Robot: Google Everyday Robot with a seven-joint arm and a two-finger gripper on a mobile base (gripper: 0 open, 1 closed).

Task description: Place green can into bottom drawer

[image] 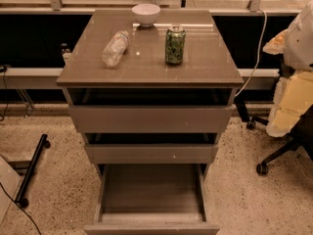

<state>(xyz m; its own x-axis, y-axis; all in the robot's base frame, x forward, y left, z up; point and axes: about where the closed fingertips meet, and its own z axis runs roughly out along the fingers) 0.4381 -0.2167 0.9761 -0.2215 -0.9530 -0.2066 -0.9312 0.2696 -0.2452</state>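
Note:
The green can (174, 44) stands upright on the cabinet top (205, 65), right of centre, with its silver pull-tab top showing. The bottom drawer (151, 192) is pulled far out towards me, and its bare grey interior holds nothing. The two shallower drawers above it stand slightly ajar. My gripper is in view. A white and cream shape (293, 72) at the right edge is part of my arm.
A clear plastic bottle (115, 48) lies on its side left of the can. A white bowl (145, 13) stands at the back of the top. An office chair base (274, 155) is on the floor at right, and a black wheeled stand (32, 170) at left.

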